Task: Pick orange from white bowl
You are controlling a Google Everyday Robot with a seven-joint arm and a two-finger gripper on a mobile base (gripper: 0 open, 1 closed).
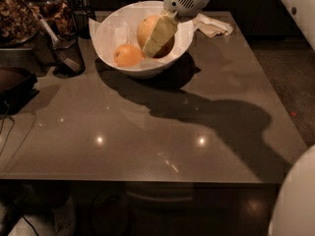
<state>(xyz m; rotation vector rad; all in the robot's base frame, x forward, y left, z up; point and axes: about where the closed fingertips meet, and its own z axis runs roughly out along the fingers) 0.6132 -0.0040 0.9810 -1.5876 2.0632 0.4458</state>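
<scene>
The white bowl (105,29), lined with crinkled white paper, stands at the far middle of the dark table. The pale yellow-orange orange (143,29) lies in its right half. A deeper orange fruit (127,54) lies to its left in the bowl. My gripper (156,41) reaches down from the top into the bowl and sits right at the orange, covering its front right side. The orange rests low in the bowl.
A crumpled paper napkin (212,25) lies right of the bowl. A black cup with a utensil (66,57) and jars of snacks (17,14) stand at the far left. A dark object (15,85) sits on the left edge. My white body (295,205) fills the lower right corner.
</scene>
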